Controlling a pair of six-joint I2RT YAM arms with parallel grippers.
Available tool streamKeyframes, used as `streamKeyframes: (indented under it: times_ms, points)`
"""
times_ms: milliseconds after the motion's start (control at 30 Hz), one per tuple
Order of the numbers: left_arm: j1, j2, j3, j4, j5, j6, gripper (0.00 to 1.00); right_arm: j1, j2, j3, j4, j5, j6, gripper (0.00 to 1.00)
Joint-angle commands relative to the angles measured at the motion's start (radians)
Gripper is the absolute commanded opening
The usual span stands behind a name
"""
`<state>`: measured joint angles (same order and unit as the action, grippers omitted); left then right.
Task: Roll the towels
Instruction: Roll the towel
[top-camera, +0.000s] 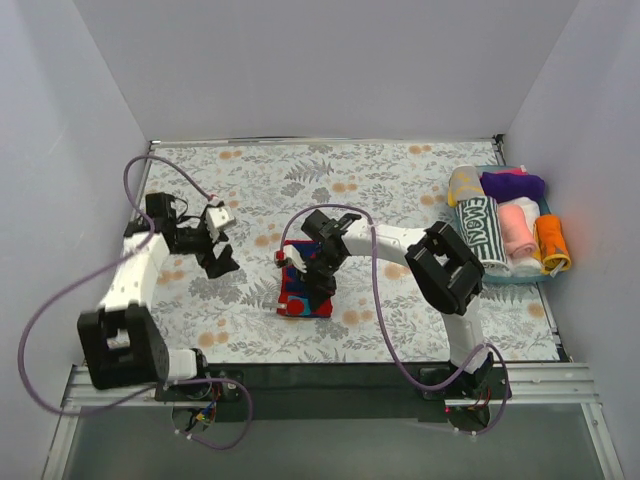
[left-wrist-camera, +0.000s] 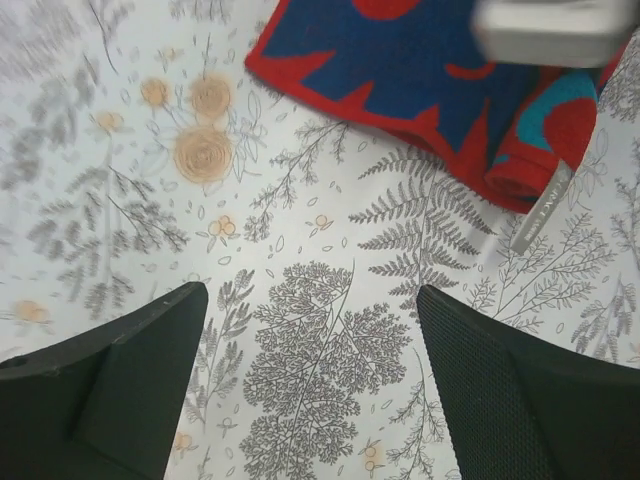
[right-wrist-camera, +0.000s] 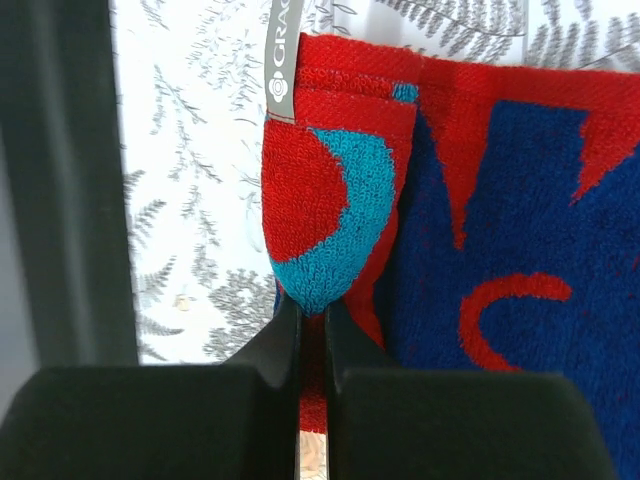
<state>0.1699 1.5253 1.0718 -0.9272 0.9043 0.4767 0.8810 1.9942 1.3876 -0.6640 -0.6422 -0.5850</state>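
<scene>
Your red and blue towel (top-camera: 300, 298) lies on the bench (top-camera: 400, 185) near the middle of its front half, on the flower-and-fern covering (top-camera: 330, 170). In the right wrist view it shows dark blue with red shapes and a red border (right-wrist-camera: 500, 200). One edge is doubled up into a rounded fold of red and teal (right-wrist-camera: 330, 210). That fold sits right at the tips of your right fingers (right-wrist-camera: 265, 355), which are drawn together on it, with red cloth showing in the narrow slit between them. A grey label (right-wrist-camera: 281, 55) hangs off the towel's edge just beyond the fold. Its lettering is only partly readable.

From above, the right arm reaches in from the right and its fingers (top-camera: 322, 285) come down onto the towel.

Your left fingers (left-wrist-camera: 120, 390) are spread wide apart with nothing between them, only patterned covering below. In the left wrist view the towel (left-wrist-camera: 400, 80) lies beyond the fingertips, up and to the right, clear of both. The grey label (left-wrist-camera: 540, 210) trails from its corner. From above, they (top-camera: 228, 264) sit left of the towel, near it but apart. They do not touch the bench.

At the far right a teal tray (top-camera: 530, 280) holds rolled towels, a pink roll (top-camera: 516, 228) among them, well apart from both arms.
</scene>
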Motion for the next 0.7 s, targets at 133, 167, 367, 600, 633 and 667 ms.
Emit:
streamKeyframes:
  times_ms: [133,167,367,600,633,667]
  points:
    - [-0.390,-0.640,-0.387,0.271,-0.301,0.054,0.85,-0.066,0.196,0.155,-0.287,-0.270,0.010,0.01]
    - [-0.442,-0.709,-0.438,0.278,-0.332,0.062,0.85,-0.070,0.216,0.174,-0.327,-0.295,-0.001,0.01]
    - [-0.842,-0.696,-0.513,0.373,-0.554,0.020,0.83,-0.105,0.354,0.295,-0.436,-0.393,-0.001,0.01]
    - [-1.129,-0.427,-0.555,0.626,-0.826,-0.047,0.68,-0.131,0.434,0.346,-0.493,-0.445,-0.015,0.01]
    - [-1.138,-0.397,-0.558,0.646,-0.847,-0.052,0.66,-0.134,0.436,0.344,-0.494,-0.451,-0.019,0.01]
    - [-1.149,-0.343,-0.561,0.666,-0.864,-0.055,0.64,-0.135,0.439,0.344,-0.500,-0.455,-0.027,0.01]
